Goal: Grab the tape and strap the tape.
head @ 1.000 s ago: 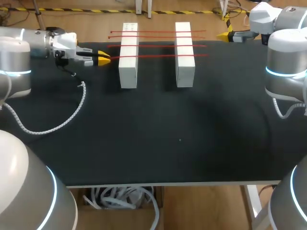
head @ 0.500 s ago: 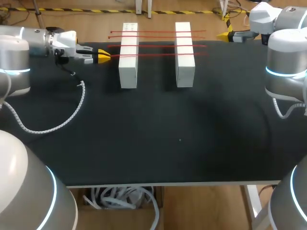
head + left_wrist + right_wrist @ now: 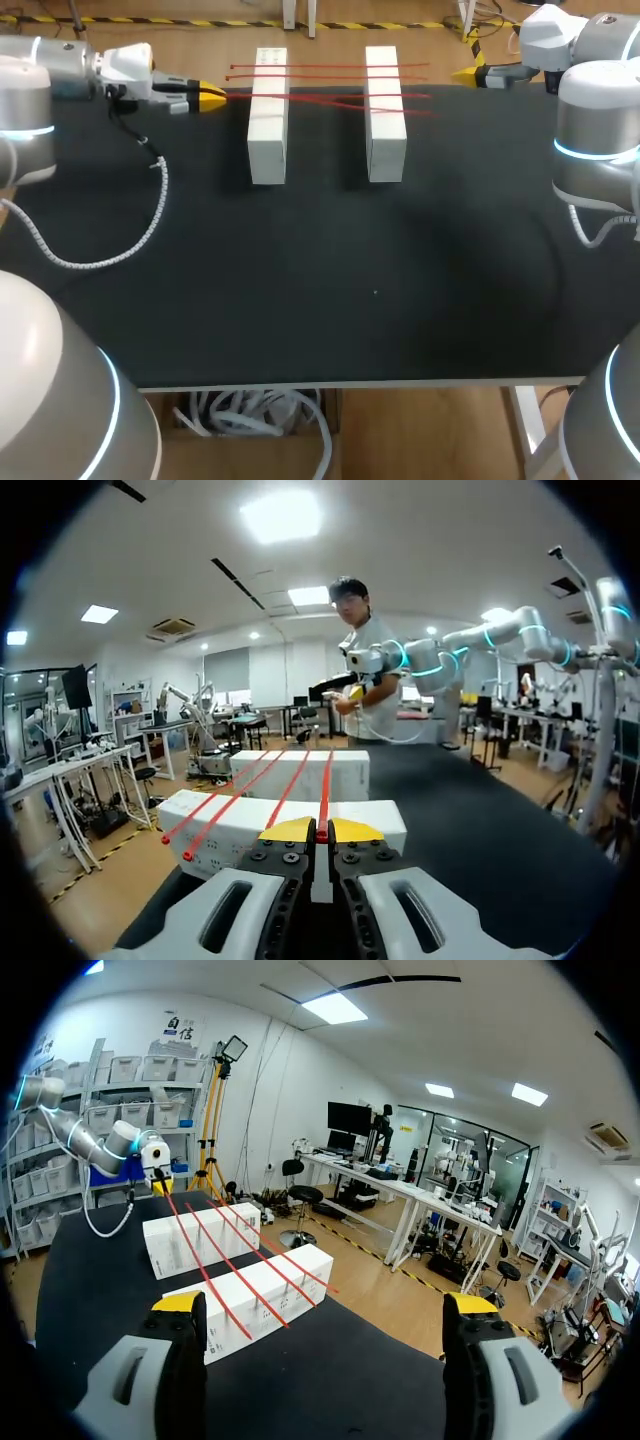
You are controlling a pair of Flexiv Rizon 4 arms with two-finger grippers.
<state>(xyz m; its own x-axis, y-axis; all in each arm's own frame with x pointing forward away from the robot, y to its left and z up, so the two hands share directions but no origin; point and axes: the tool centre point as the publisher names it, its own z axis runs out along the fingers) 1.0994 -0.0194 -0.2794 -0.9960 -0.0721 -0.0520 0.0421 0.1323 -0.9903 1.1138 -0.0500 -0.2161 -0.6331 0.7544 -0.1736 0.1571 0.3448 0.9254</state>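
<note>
Two white blocks (image 3: 267, 130) are sitting side by side close to the far edge of the black table (image 3: 330, 290), leaving the wide near stretch bare. Four red tapes (image 3: 330, 68) are lying across both blocks. The nearest tape (image 3: 340, 104) is slanting toward the left gripper (image 3: 212, 96), whose fingers are pinching together on its end. That arm is reaching in level from the far left corner, pointing at the blocks. The right gripper (image 3: 466, 73) is hanging at the far right edge, fingers wide apart, holding nothing.
</note>
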